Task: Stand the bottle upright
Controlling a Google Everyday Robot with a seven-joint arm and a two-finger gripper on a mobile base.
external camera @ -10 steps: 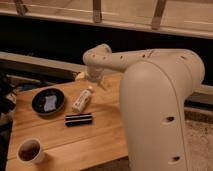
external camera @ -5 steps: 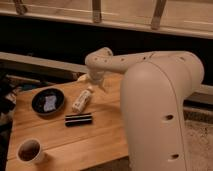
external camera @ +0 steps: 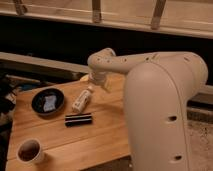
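Note:
The small cream-white bottle [external camera: 82, 100] lies on its side on the wooden table [external camera: 105, 135], its white cap pointing to the far right. It rests between the black bowl [external camera: 48, 101] and the arm. My gripper [external camera: 90, 80] hangs at the end of the cream arm, just above and behind the bottle's cap end. It is mostly hidden by the wrist.
The black bowl holds a pale bluish item. A flat black bar [external camera: 79, 119] lies just in front of the bottle. A cup with dark liquid [external camera: 30, 151] stands at the front left corner. My large arm body [external camera: 160, 110] fills the right side.
The wrist and gripper have come down a little and to the right. The bottle, bowl, bar and cup have not moved.

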